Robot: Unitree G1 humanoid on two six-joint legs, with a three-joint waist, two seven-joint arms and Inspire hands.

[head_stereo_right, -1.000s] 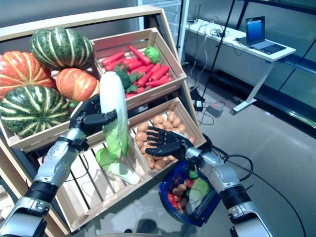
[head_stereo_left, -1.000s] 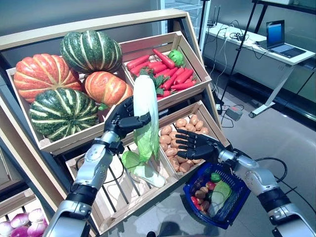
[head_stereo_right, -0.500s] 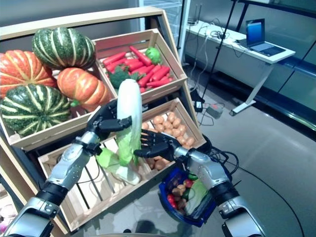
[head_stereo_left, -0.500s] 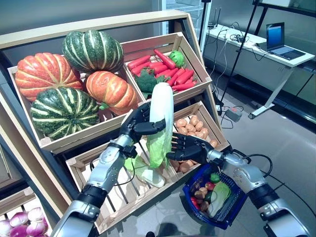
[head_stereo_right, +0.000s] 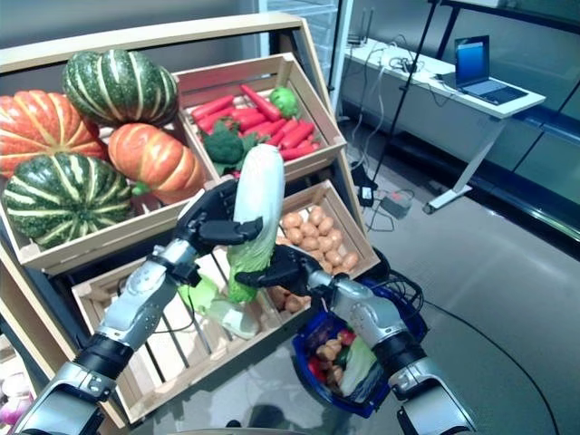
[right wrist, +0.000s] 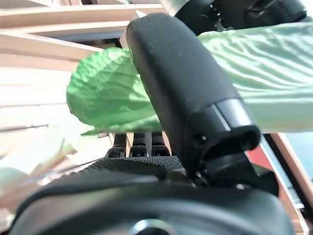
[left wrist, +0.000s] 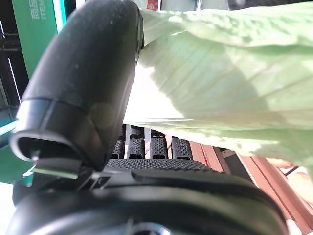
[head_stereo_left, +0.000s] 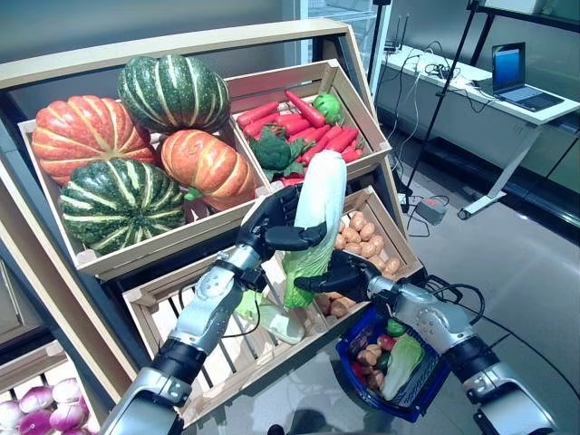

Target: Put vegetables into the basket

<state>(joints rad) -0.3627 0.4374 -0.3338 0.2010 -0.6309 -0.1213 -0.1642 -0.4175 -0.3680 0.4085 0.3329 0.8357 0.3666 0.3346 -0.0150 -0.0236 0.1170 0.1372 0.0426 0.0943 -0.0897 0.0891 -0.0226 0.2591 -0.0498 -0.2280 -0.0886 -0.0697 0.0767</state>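
Note:
My left hand (head_stereo_left: 272,227) is shut on a long cabbage (head_stereo_left: 317,204), white end up and green leaves down, in front of the stand's lower crates. In the left wrist view its thumb (left wrist: 83,83) lies across the pale leaf (left wrist: 220,83). My right hand (head_stereo_left: 337,272) is at the cabbage's leafy lower end. In the right wrist view its thumb (right wrist: 186,88) is over the green leaf (right wrist: 107,98), with the fingers under it. The blue basket (head_stereo_left: 347,353) stands on the floor below my right arm. It holds a pale green leafy vegetable (head_stereo_left: 403,358) and small red and brown round ones.
The slanted wooden stand (head_stereo_left: 181,41) with its crates takes up the left and middle. A white desk with a laptop (head_stereo_left: 517,77) stands at the back right, with cables on the floor beside it. Grey floor (head_stereo_left: 507,254) lies to the right of the basket.
My left hand has carried the cabbage to the right and tilted it. My right hand has moved left to the cabbage's leafy end.

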